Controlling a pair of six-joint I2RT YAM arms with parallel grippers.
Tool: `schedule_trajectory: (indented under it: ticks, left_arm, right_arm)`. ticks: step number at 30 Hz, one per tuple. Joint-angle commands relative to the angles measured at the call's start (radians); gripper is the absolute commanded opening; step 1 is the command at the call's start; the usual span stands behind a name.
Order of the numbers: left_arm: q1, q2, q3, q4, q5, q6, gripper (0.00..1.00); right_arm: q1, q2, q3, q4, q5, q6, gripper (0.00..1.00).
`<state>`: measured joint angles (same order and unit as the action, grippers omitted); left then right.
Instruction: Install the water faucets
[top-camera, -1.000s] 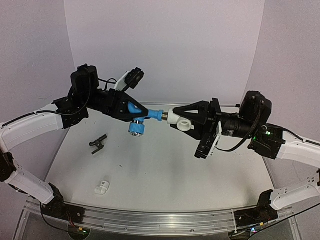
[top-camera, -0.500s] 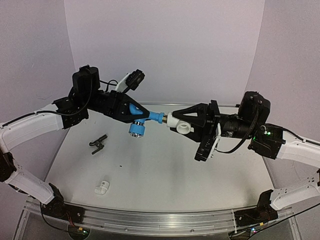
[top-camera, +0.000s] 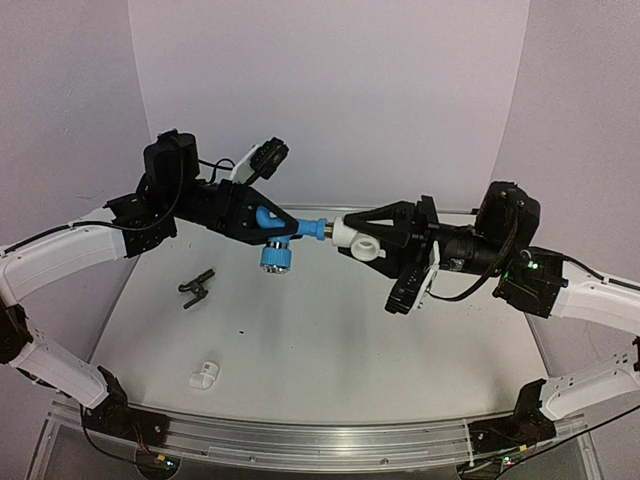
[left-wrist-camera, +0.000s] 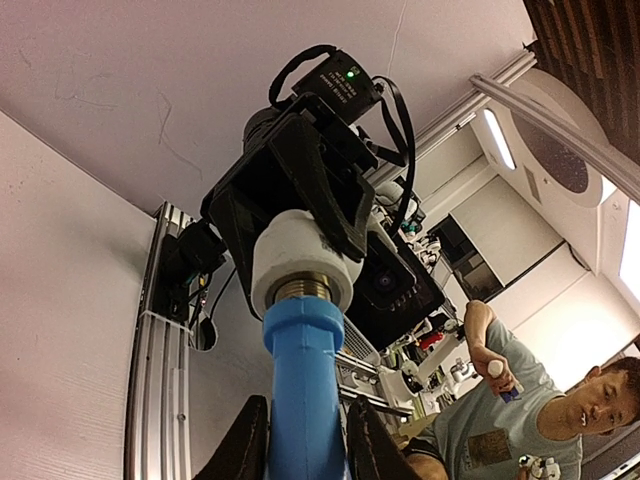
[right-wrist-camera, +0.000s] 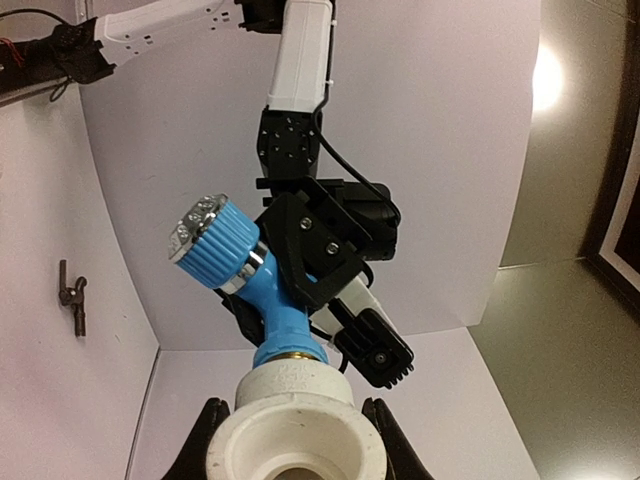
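Observation:
The bright blue water faucet (top-camera: 310, 229) hangs in mid-air between the arms, its ribbed knob (top-camera: 274, 258) pointing down. My left gripper (top-camera: 272, 222) is shut on its curved body. The stem's brass thread sits in the mouth of a white pipe fitting (top-camera: 357, 239), which my right gripper (top-camera: 362, 236) holds shut on its sides. In the left wrist view the blue stem (left-wrist-camera: 303, 390) rises between my fingers into the fitting (left-wrist-camera: 300, 258). The right wrist view has the fitting (right-wrist-camera: 293, 425) in front, with the faucet (right-wrist-camera: 272, 310) and its knob (right-wrist-camera: 212, 243) beyond it.
A small black part (top-camera: 197, 287) lies on the table at the left, also seen as a black part (right-wrist-camera: 72, 298) in the right wrist view. Another white fitting (top-camera: 204, 373) lies near the front left. A person (left-wrist-camera: 520, 410) stands beyond the table's rail.
The right wrist has turned slightly with the fitting, and the faucet's knob has shifted a little. Both grips are unchanged.

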<state>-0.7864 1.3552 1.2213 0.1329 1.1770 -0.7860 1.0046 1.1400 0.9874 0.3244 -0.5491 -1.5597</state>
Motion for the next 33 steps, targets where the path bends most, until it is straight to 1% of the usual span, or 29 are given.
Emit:
schedule_trajectory:
  ticks: [1,5,8,10,11,16,22,30,33]
  left_arm:
    - [-0.008,-0.003,0.000,0.079,0.006,-0.020,0.00]
    - [-0.008,0.005,0.004,0.079,0.023,-0.020,0.00]
    - [-0.009,0.006,0.013,0.066,0.038,-0.012,0.00]
    - [-0.008,0.007,0.031,0.018,0.050,0.021,0.00]
    - [-0.008,0.008,0.042,-0.004,0.056,0.033,0.00]
    - [-0.008,0.012,0.062,-0.065,0.069,0.070,0.00]
    - [-0.009,0.006,0.064,-0.075,0.066,0.084,0.00]
    - [-0.009,0.006,0.084,-0.125,0.057,0.131,0.00]
    - [-0.008,0.003,0.088,-0.139,0.052,0.152,0.00]
  right_arm:
    - [0.009,0.016,0.015,0.169,0.021,0.018,0.00]
    - [0.009,0.015,0.021,0.140,-0.003,-0.002,0.00]
    - [0.009,0.011,0.026,0.079,-0.027,-0.038,0.00]
    - [0.008,0.010,0.042,0.001,-0.038,-0.071,0.00]
    - [0.008,0.011,0.047,-0.012,-0.041,-0.070,0.00]
    - [0.009,0.022,0.069,-0.028,-0.034,-0.065,0.00]
    - [0.008,0.027,0.078,-0.030,-0.050,-0.060,0.00]
    - [0.008,0.026,0.076,-0.033,-0.069,0.020,0.00]
    - [0.008,0.027,0.083,-0.033,-0.064,0.076,0.00]
